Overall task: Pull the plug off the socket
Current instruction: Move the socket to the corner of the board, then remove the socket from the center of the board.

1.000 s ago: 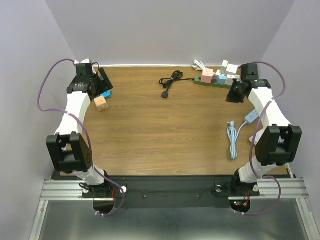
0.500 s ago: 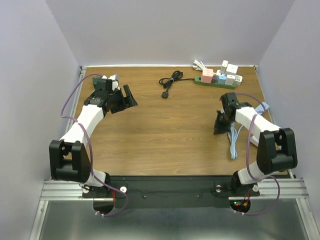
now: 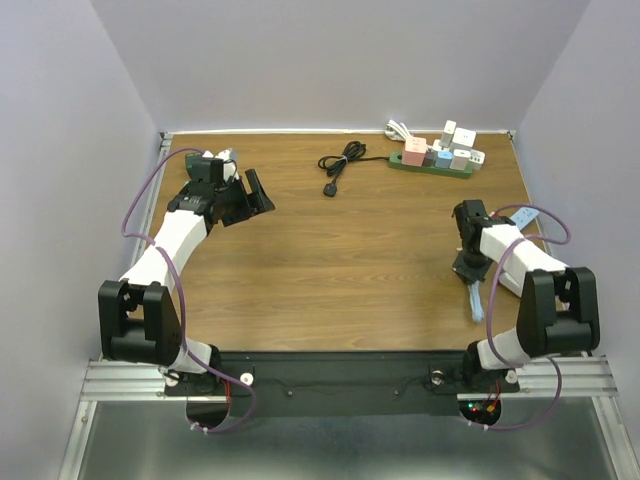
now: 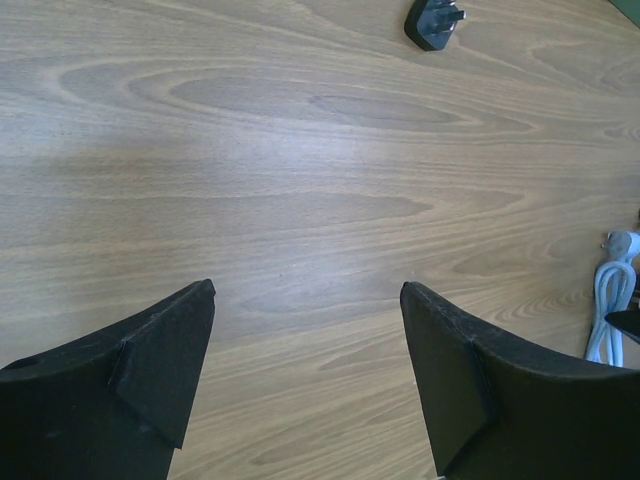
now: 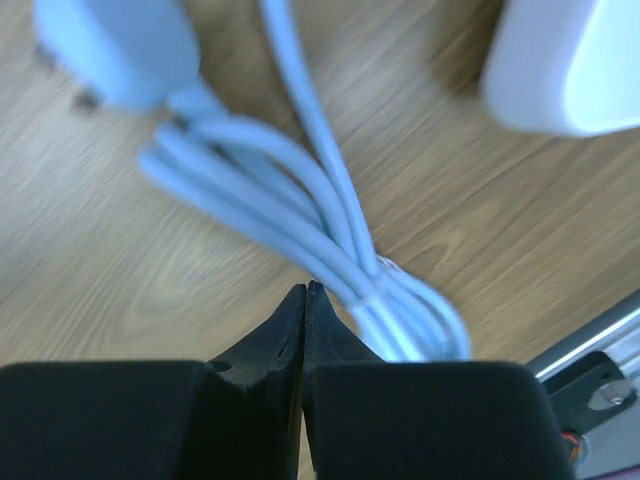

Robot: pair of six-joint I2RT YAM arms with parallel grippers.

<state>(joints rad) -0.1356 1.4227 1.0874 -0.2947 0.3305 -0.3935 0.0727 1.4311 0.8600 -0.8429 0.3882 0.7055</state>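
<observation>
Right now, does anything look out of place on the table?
Yes: the right gripper is shut and empty over the coiled light-blue cable at the near right, far from the green power strip at the far edge, where several plugs are plugged in. The left gripper hangs open, also away from it.

No text, brand, number or sign can be read in any view. The plugs (image 3: 437, 149) on the power strip (image 3: 402, 162) are too small to show print. The black plug (image 4: 433, 22) shows a plain face, and the blue cable (image 5: 300, 205) is blurred.
</observation>
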